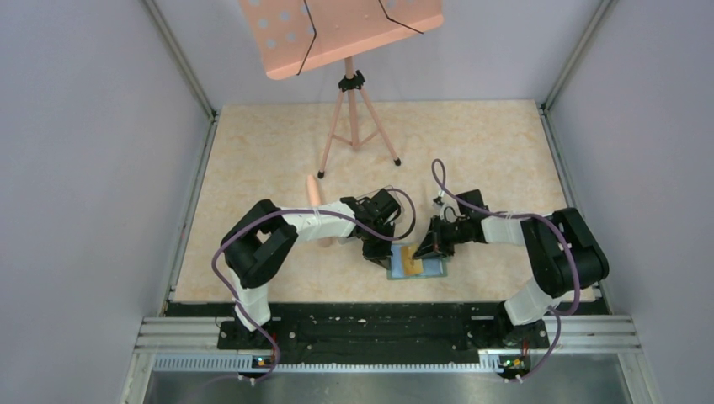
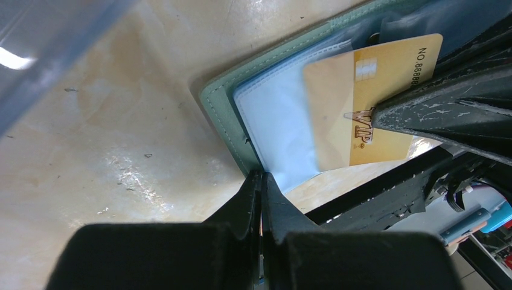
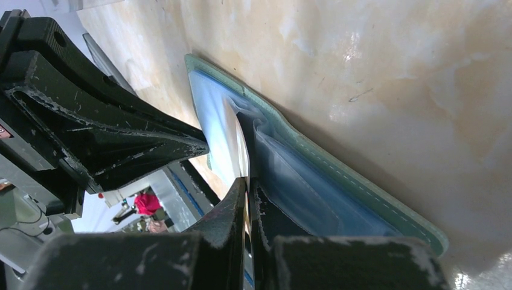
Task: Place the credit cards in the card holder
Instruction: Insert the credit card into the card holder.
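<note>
At the near edge, 2 arms rise from a black rail (image 1: 379,330) and bend inward over the wallet (image 2: 220,103), which lies open and flat on the tabletop (image 1: 471,151), close to its near edge and about midway between left and right. The left end effector (image 2: 261,181) is closed, its tips at the wallet's edge beside the pale blue sleeve (image 2: 278,121); whether it pinches the sleeve or only presses there I cannot tell. The right end effector (image 3: 247,184) is closed on 1 gold card (image 2: 386,78), gripping it by an edge. The card's left part looks hazy, as though already under clear film, while the rest, with its chip and printed number, is bare. By that sign the task is in its insertion step: 1 card is partway in and not yet seated, and it needs pushing deeper before release. No other cards show in these views, so how many are stowed or waiting I cannot say. The tabletop is glossy cream marbled with tan and lightly scuffed. Farther back stands a pink stand (image 1: 341,34) on 3 legs, and plain grey walls (image 1: 84,168) with metal corner rails close in the left, right and far sides.
</note>
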